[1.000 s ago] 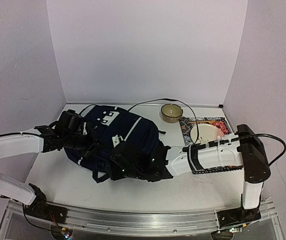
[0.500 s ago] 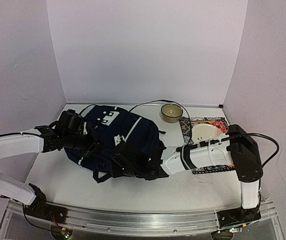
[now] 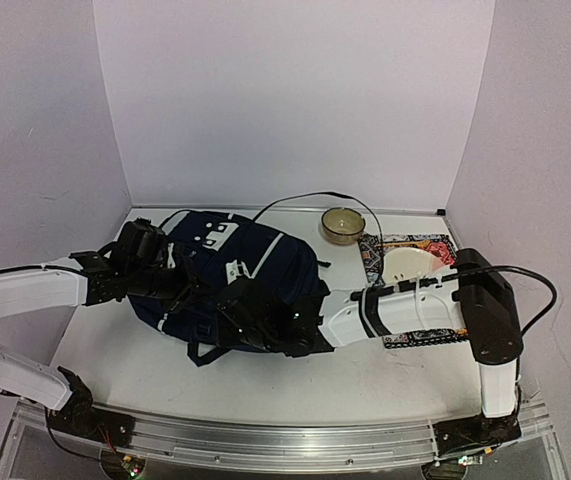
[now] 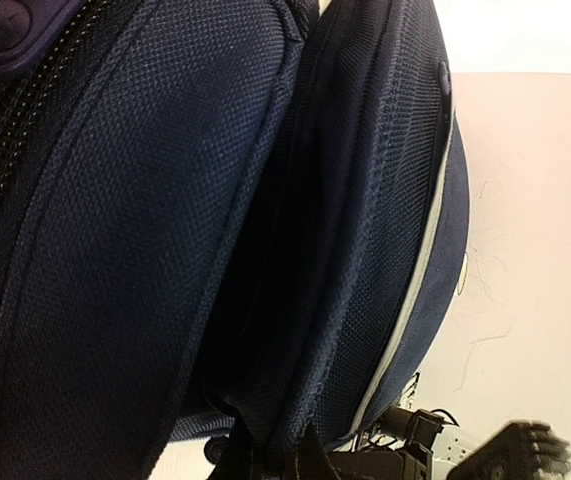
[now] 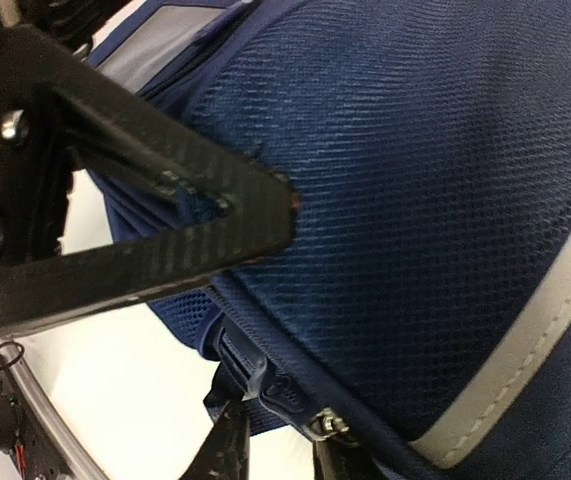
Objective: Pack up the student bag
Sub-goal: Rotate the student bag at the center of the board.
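My white-shelled, black-jointed arms
Left arm [image 3: 25,290], right arm [image 3: 415,310] alike; black cable [image 3: 551,287] loops off my right; carbon-weave triangular finger [image 5: 135,200], silver screws [image 5: 13,125].

The right claw [image 5: 278,432] slid left along the student bag [image 3: 265,255], narrowing.
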`<state>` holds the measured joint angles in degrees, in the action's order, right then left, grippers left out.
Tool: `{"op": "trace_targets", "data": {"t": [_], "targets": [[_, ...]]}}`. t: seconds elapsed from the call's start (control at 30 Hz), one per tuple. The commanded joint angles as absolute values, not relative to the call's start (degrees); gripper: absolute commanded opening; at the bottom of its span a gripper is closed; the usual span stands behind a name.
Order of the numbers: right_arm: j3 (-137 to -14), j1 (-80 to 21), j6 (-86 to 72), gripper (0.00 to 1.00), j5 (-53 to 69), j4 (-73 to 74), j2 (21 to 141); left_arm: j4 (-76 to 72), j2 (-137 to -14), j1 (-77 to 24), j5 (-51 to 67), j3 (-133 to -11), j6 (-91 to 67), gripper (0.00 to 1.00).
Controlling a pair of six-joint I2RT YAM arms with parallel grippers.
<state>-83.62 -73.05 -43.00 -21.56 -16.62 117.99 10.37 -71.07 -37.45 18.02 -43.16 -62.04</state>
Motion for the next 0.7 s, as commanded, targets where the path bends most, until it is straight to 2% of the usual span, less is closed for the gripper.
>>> {"op": "trace_targets", "data": {"t": [0.0, 0.23, 0.57, 0.67], "targets": [[-82.04, -72.16, -46.09, 0.13, -27.10, -15.51, 116.24, 2.87, -69.41, -38.14, 18.71, -44.78, -61.70, 0.00], [-80.33, -71.98, -49.21, 0.00, -26.80, -12.73, 114.90, 2.89, -69.77, -38.14, 17.89, -44.90, -61.19, 0.00], [-75.34, -71.98, -45.48, 0.00, -21.78, -11.81, 109.53, 6.07, -69.32, -37.97, 12.94, -46.28, -57.20, 0.00], [-74.53, -72.08, -43.58, 0.05, -18.27, -16.16, 109.21, 6.07, -69.72, -37.98, 13.65, -46.49, -57.65, 0.00]]}}
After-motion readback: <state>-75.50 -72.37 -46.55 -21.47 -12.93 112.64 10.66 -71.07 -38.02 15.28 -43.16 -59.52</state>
